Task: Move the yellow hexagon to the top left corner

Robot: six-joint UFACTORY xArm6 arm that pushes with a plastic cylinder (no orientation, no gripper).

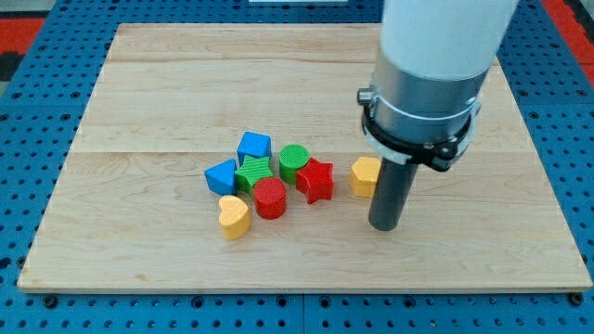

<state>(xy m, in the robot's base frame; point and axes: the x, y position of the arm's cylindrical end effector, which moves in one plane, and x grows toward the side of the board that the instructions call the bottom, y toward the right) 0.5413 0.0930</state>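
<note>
Bench [167, 83]: pale wooden board of joined planks, lying on a blue perforated surface [28, 186] that shows on all sides.

Arm [436, 56]: white cylinder entering from the view's top, right of centre, with a grey collar and a black clamp ring beneath it. A straight dark rod drops from the collar.

My tip [383, 225]: the rod's lower end, at the bench top, right of board centre. There is no hand on this rig, only the rod, so nothing is clasped or let go.

Yellow hexagon [365, 175]: the task's block. It lies just beside the rod, at about 11 o'clock from my tip; whether the two touch cannot be told. It sits apart from the cluster by a narrow gap, at 3 o'clock from the red star. It is well apart from the board's top left corner, which lies toward 10 o'clock from it.

Cluster, left of the hexagon, near board centre:
- Red star [315, 180]: rightmost piece, touching the green cylinder.
- Green cylinder [293, 161]: at 10 o'clock from the red star.
- Blue block [253, 147]: angular, exact shape unclear; topmost piece, at 10 o'clock from the green cylinder.
- Green star [253, 173]: in the middle of the group, directly below that blue block.
- Second blue block [222, 176]: angular, leftmost piece, at 9 o'clock from the green star.
- Red cylinder [270, 198]: at 5 o'clock from the green star.
- Yellow heart [234, 216]: lowest piece, at 8 o'clock from the red cylinder.
</note>
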